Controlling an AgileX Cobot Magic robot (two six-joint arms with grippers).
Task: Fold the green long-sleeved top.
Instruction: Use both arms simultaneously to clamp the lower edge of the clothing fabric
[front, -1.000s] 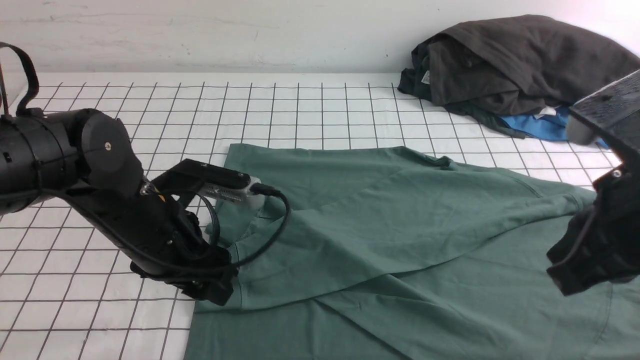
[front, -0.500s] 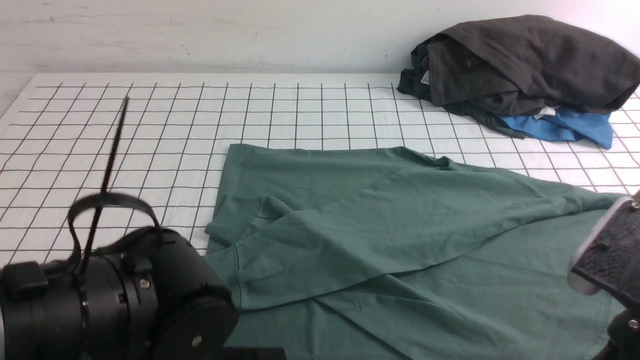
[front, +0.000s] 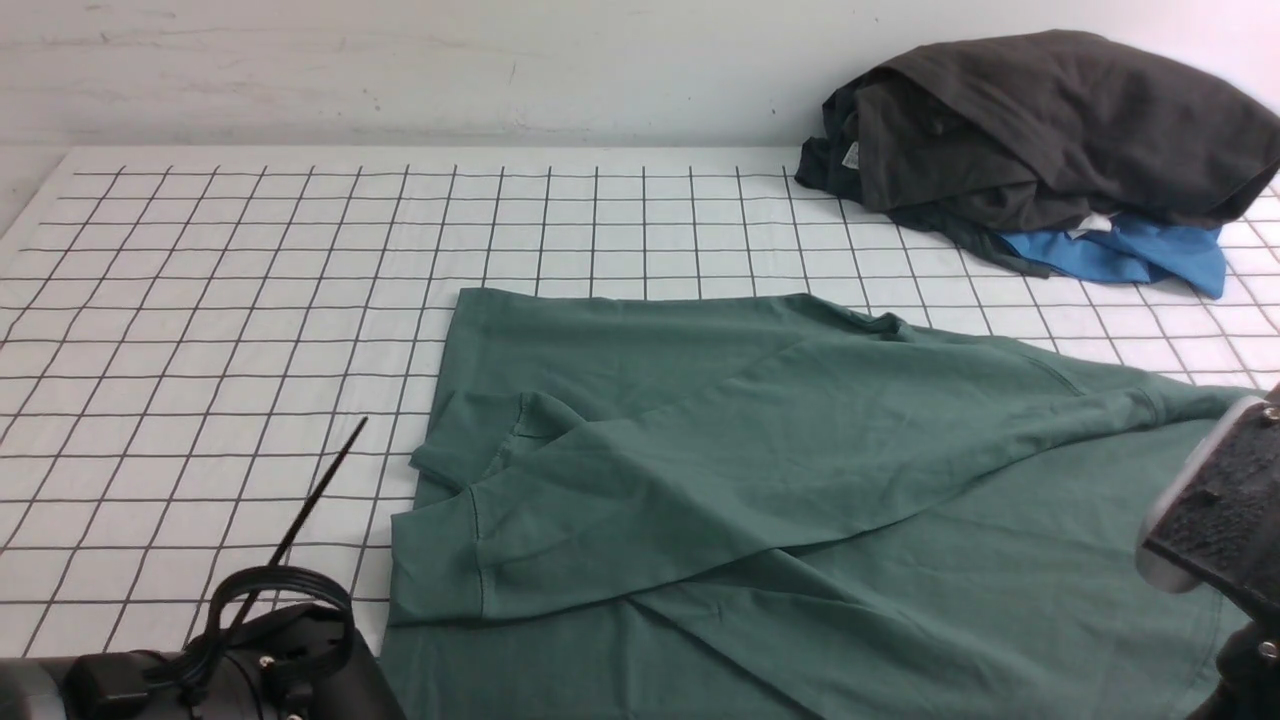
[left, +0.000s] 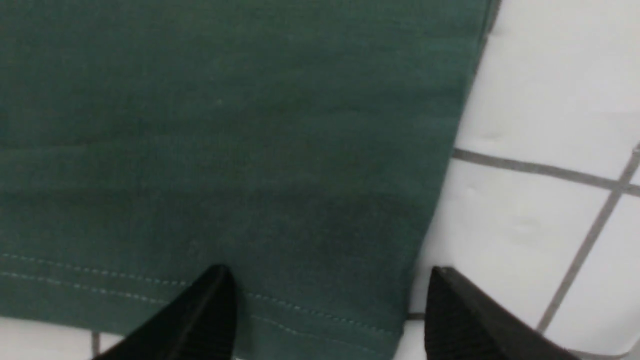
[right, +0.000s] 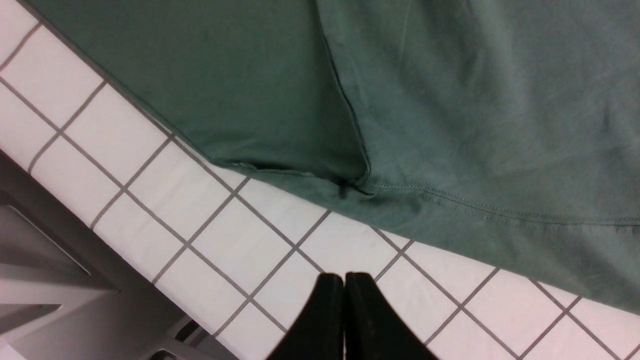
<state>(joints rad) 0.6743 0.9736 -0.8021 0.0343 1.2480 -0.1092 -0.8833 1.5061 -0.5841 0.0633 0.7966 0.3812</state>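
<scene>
The green long-sleeved top (front: 760, 480) lies spread across the grid cloth, with one sleeve folded over its body and the cuff near the left (front: 440, 565). In the left wrist view my left gripper (left: 327, 300) is open, its jaws astride a stitched hem corner of the top (left: 250, 150), one finger over cloth, the other over the white grid. In the right wrist view my right gripper (right: 345, 282) is shut and empty over the white grid cloth, just off the top's hem (right: 450, 125). In the front view only parts of both arms show at the bottom corners.
A dark grey-black garment (front: 1040, 130) lies heaped at the back right on a bright blue garment (front: 1120, 255). The white grid cloth (front: 250, 300) covers the table. The table's edge shows in the right wrist view (right: 60, 210). The wall runs along the back.
My left arm has moved across and down, its gripper still open, to a hem corner of the top. My right arm has dropped lower at the right edge. The sleeve lies flat.
</scene>
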